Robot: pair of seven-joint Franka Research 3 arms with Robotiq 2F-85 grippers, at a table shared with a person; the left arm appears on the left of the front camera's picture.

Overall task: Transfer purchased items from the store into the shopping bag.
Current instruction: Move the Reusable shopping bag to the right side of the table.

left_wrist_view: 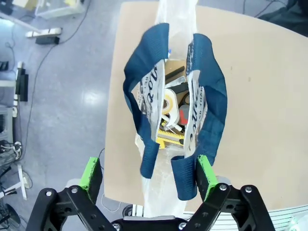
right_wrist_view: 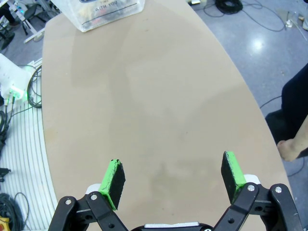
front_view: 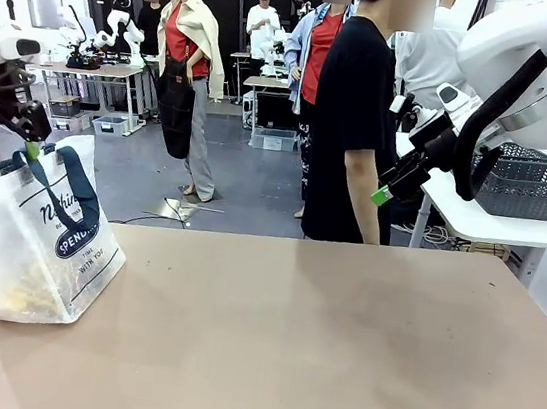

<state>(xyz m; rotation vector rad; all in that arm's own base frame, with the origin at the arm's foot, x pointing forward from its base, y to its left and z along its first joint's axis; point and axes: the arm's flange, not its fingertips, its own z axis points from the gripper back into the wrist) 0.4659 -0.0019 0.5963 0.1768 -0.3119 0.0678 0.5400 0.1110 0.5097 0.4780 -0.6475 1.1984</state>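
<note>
The shopping bag (front_view: 40, 234) stands at the table's (front_view: 316, 341) left end; the left wrist view looks into its mouth at yellow and brown purchased items (left_wrist_view: 171, 120), hard to identify. Its side reads "SPEND". The left gripper (left_wrist_view: 147, 177) hangs spread above the handles, holding nothing; the right gripper (right_wrist_view: 173, 181) gapes empty over bare tabletop.

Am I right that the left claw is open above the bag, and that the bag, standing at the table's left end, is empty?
Not quite: the bag is not empty. The left wrist view looks down into its mouth and shows several items inside, including yellow ones. The rest holds: the left claw is open above it, and the bag stands at the left end of the table.
</note>
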